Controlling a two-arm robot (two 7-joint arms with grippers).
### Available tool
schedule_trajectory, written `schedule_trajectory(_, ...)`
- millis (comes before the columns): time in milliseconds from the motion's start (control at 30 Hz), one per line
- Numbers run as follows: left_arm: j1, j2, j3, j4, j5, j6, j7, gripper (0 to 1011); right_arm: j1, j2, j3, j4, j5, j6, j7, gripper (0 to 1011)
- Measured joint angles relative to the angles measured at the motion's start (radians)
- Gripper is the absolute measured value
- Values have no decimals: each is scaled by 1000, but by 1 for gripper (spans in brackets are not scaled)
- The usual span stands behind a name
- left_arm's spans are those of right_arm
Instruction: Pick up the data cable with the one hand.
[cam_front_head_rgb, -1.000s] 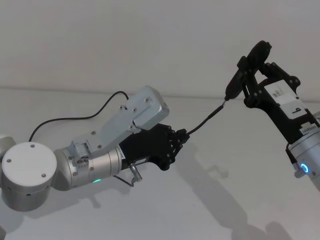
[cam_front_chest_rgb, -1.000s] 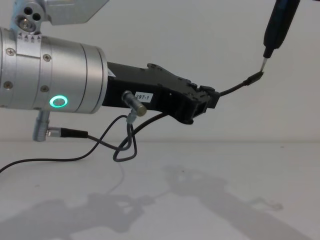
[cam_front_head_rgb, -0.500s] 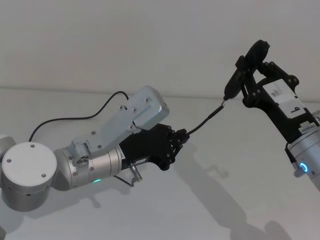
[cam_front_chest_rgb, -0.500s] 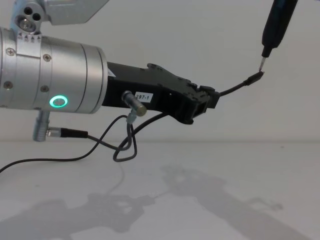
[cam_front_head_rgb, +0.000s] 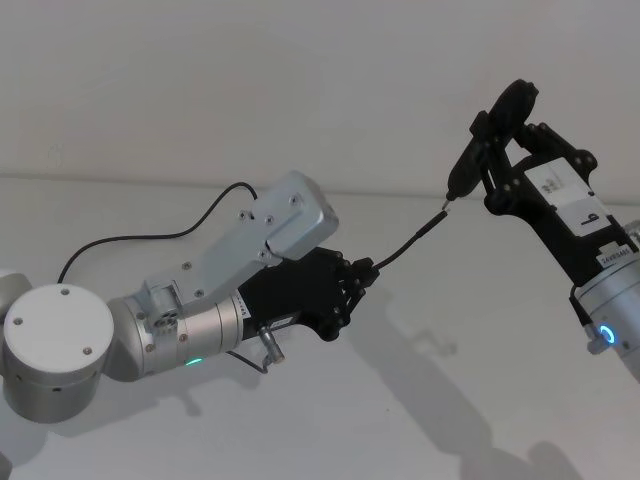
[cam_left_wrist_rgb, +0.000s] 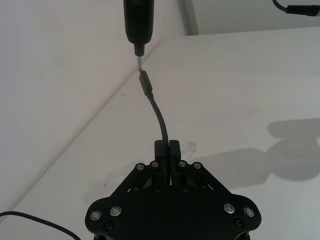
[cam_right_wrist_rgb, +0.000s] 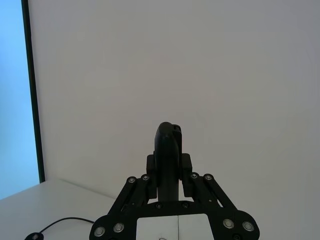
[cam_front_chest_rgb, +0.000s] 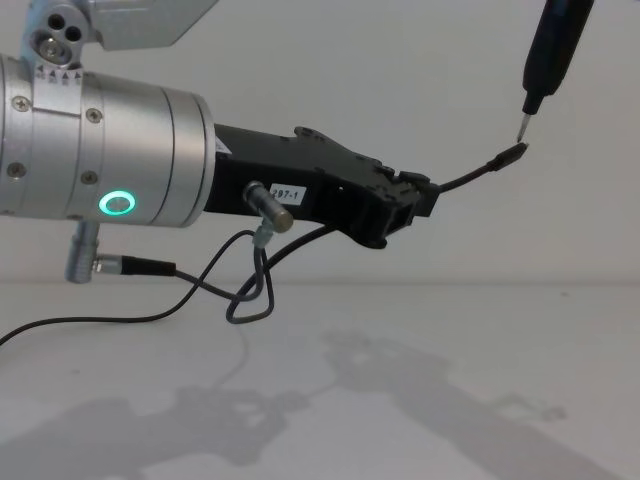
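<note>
left pincer, black angular two-jaw thing on a silver wrist: pinching the thin black data cable, held up off the white bench | plug end sits just below the dark pen-like tool, probably lining up | right pincer: clamped on that tool | count: one cable, one tool, two pincers

**Both arms raised, both grippers clamped**

My left gripper sits at centre frame in the head view, arm reaching in from the lower left, green ring lit on the silver wrist, fingers pinched together. My right gripper is up in the upper right, angled toward the left one, fingers closed, blue wrist light on.
</note>
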Motion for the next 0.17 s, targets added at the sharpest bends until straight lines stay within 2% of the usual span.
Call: schedule_trajectory(167, 0, 0, 0, 0, 0, 0, 0, 46, 0, 0, 0, 0, 0, 0, 0, 268)
